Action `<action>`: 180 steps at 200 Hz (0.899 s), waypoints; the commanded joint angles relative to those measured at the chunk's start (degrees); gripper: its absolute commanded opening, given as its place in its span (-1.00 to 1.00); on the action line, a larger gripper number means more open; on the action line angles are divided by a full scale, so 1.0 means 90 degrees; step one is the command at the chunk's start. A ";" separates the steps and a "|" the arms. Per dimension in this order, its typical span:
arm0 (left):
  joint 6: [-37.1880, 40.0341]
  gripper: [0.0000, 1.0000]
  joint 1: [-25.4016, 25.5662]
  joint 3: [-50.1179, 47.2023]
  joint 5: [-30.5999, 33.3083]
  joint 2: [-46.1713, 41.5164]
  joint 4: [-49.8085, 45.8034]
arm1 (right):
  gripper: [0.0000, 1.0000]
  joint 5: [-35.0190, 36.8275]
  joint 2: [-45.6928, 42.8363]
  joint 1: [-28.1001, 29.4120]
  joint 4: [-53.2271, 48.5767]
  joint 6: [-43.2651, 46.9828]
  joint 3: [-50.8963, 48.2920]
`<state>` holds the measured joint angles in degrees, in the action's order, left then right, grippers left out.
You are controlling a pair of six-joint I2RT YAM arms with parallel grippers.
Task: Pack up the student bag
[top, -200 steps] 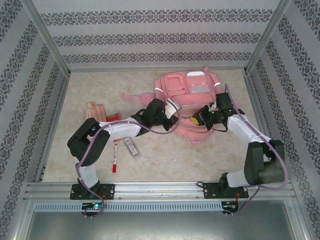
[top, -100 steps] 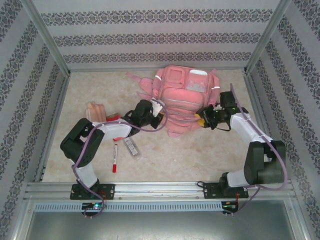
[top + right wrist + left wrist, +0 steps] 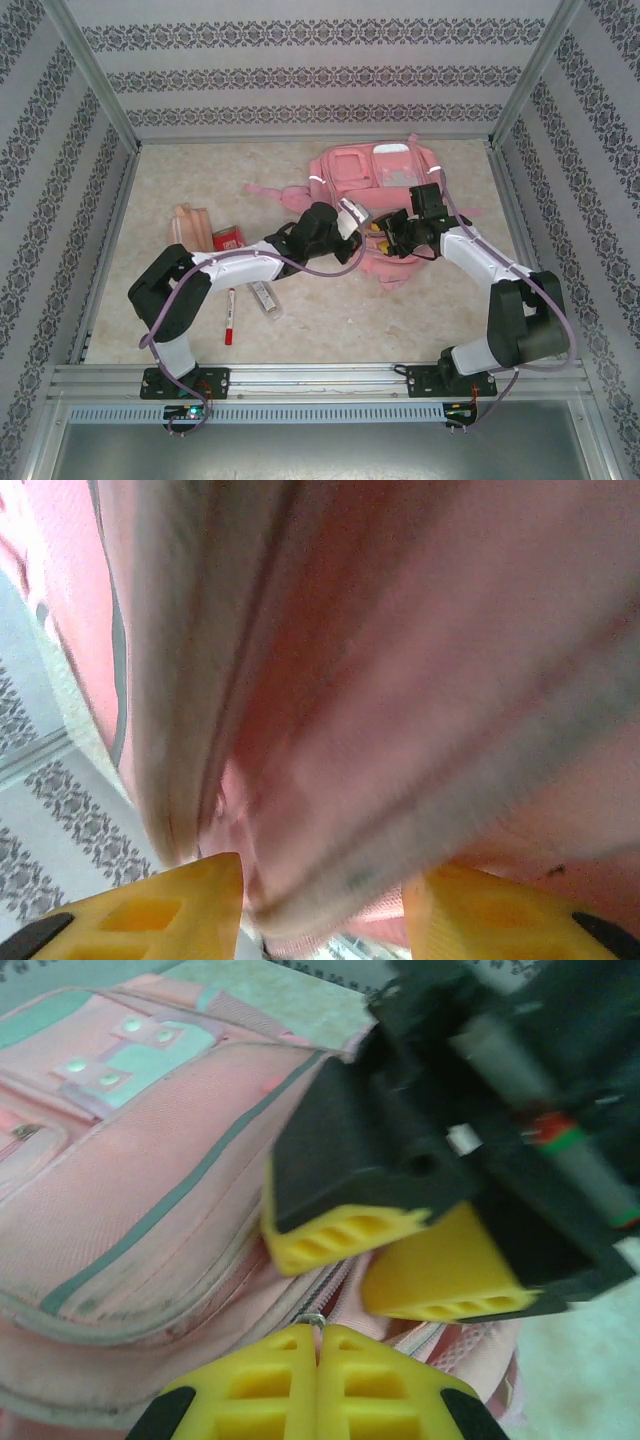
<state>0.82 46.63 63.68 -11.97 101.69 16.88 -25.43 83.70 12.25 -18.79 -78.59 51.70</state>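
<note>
The bag [image 3: 372, 178] lies far right of centre on the counter [image 3: 330, 320]. At its near edge the left fingers [image 3: 260, 1390] are pinched shut on the zip pull [image 3: 314, 1318]. The right fingers [image 3: 170, 900] stand apart, with a fold of bag between them. A marker [image 3: 229, 315] lies near left.

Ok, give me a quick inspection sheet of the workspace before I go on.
Surface: marbled tabletop, flat.
Job's things: student bag lying at the far middle, front up.
Clutter: wooden blocks, red box, red marker, grey tube, all left of the bag.
Grippers: left gripper shut at the bag's zipper; right gripper open, bag fabric between its fingers.
Cables: purple cable loops off the left arm.
Surroundings: patterned walls, metal frame rail.
</note>
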 commanded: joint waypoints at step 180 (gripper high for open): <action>0.0080 -1.00 -0.1493 -0.0423 0.0664 0.0590 0.0607 | -1.00 -0.0690 -0.0632 -0.1114 -0.0500 0.1122 -0.0173</action>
<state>0.67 37.17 57.41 -7.29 106.41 23.88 -28.64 80.38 3.95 -21.58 -71.90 49.56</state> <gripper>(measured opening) 0.043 0.042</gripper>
